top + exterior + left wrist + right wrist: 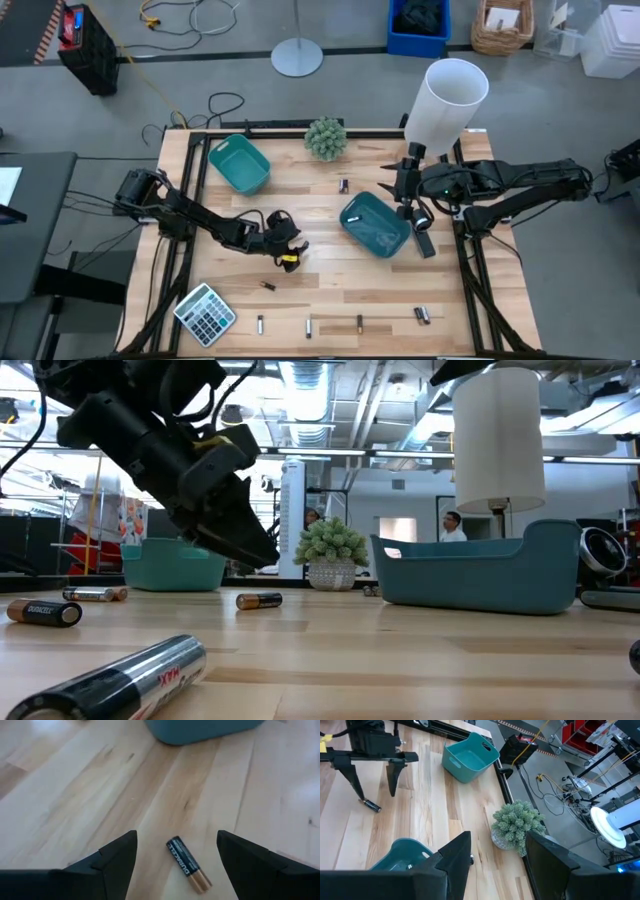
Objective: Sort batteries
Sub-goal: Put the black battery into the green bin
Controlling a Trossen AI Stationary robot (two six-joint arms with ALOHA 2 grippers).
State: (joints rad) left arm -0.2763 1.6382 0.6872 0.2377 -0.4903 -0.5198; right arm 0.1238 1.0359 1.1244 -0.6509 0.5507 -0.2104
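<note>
My left gripper is open and hovers low over the table's middle, left of centre. A dark and copper battery lies flat on the wood between and just beyond its fingers, untouched; it also shows under the left gripper in the right wrist view. More batteries lie flat along the near edge, and one near the plant. My right gripper is open, holds nothing, and hangs above the far right rim of the right teal tray.
A second teal tray stands at the far left. A small potted plant sits at the far edge, a white lamp shade at the far right, and a grey calculator at the near left corner. Bare wood lies between the trays.
</note>
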